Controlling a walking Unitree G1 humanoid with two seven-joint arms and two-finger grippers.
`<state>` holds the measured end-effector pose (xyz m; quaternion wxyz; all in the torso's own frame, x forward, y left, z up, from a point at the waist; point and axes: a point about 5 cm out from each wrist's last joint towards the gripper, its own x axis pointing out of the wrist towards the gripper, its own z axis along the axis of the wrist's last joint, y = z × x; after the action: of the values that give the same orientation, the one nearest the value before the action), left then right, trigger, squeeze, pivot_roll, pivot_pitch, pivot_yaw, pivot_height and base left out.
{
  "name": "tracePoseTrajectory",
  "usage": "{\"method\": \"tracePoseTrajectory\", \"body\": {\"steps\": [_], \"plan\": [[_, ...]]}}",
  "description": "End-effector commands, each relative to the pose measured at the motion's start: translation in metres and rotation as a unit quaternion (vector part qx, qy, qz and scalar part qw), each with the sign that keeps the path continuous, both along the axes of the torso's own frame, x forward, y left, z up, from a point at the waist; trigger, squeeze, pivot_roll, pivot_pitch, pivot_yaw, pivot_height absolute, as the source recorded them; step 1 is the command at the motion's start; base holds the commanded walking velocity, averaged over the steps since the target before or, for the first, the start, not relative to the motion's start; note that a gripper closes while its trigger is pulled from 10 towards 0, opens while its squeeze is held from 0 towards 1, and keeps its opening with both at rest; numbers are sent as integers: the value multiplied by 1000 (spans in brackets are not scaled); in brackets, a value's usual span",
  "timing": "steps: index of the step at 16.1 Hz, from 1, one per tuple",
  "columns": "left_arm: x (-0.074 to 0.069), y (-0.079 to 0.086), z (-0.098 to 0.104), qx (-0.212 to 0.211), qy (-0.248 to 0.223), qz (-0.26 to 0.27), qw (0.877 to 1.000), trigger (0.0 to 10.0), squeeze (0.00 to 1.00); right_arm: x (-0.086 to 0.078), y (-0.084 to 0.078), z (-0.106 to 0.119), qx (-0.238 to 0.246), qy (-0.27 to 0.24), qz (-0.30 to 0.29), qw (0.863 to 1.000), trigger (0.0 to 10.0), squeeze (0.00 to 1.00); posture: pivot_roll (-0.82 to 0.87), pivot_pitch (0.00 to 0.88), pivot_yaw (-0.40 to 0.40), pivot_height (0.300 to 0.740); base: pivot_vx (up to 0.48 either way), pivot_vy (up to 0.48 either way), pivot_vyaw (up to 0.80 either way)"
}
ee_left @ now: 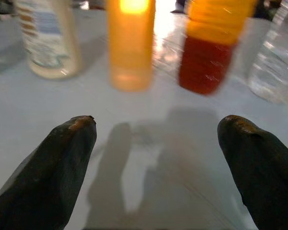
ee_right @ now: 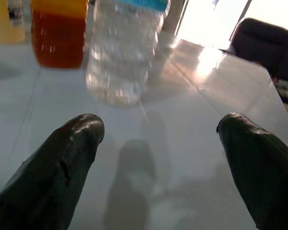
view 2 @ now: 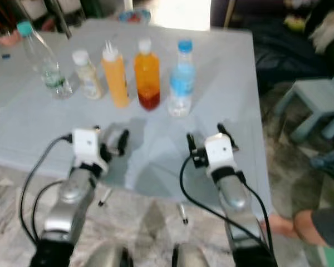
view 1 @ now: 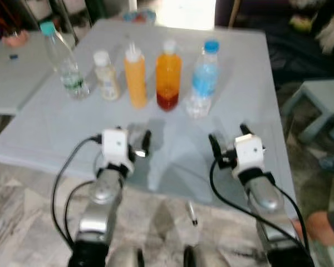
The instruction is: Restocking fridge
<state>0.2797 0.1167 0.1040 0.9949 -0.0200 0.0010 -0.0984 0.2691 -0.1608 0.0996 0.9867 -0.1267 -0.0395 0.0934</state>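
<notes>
Across the upper middle of the frame I saw five bottles (view 1: 136, 75) standing in a row on the table (view 1: 250, 89). Lower down, my left gripper (ee_left: 156, 139) and right gripper (ee_right: 158, 139) hovered over its near edge, fingers spread, holding nothing.

Bottle tops (ee_left: 134, 5) cropped, blurred

Five bottles (view 1: 168, 75) – one table (view 1: 250, 94) – two tools.

Five bottles (view 1: 136, 75) in a row mid-table (view 1: 239, 78), both claws nearer, stool (view 1: 317, 103) to right.
</notes>
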Motion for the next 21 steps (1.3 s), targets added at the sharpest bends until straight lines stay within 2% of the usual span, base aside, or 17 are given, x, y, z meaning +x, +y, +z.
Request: {"method": "tracePoseTrajectory", "body": {"steps": [1, 5, 7, 9, 12, 15, 16, 17, 18, 19, 21], "plan": [[-2, 11, 0, 6, 5, 16, 1000, 10000, 0, -3, 4, -2, 4, 1, 2, 1000, 10000, 0, -52, 113, 32, 740, 0, 0, 0], [0, 29, 3, 26, -5, 33, 999, 10000, 0, -1, 3, 1, 7, -2, -1, 1000, 10000, 0, -47, 125, 16, 740, 0, 0, 0], [-2, 30, 2, 31, -5, 31, 999, 10000, 0, 3, 6, 6, -2, -14, 5, 1000, 10000, 0, -36, 119, -2, 740, 0, 0, 0], [-2, 30, 2, 32, -7, 31, 999, 10000, 0, 8, 10, 24, -10, -50, 16, 999, 10000, 0, -33, 117, 0, 740, 0, 0, 0], [-2, 25, 2, 31, -8, 29, 999, 10000, 0, 23, 25, 68, -15, -131, 39, 990, 10000, 0, -35, 124, -1, 740, 0, 0, 0], [0, 24, 3, 31, -10, 29, 999, 10000, 0, 30, 33, 92, -7, -167, 55, 984, 10000, 0, -33, 125, 1, 740, 0, 0, 0], [1, 23, 3, 31, -9, 32, 999, 10000, 0, 36, 35, 109, 7, -185, 58, 981, 10000, 0, -33, 129, 2, 740, 0, 0, 0], [1, 23, 2, 31, -9, 33, 999, 10000, 0, 37, 35, 112, 13, -185, 61, 981, 10000, 0, -33, 129, 2, 740, 0, 0, 0], [0, 22, 2, 31, -8, 33, 999, 10000, 0, 39, 35, 115, 21, -189, 64, 980, 10000, 765, -32, 130, 2, 740, 0, 0, 0], [0, 22, 2, 31, -8, 32, 999, 10000, 0, 42, 36, 120, 29, -193, 72, 978, 10000, 1000, -29, 133, 3, 740, 0, 0, 0], [1, 21, 3, 30, -8, 32, 999, 10000, 0, 48, 37, 128, 23, -204, 74, 976, 10000, 1000, -25, 134, 3, 740, 0, 0, 0]]}}
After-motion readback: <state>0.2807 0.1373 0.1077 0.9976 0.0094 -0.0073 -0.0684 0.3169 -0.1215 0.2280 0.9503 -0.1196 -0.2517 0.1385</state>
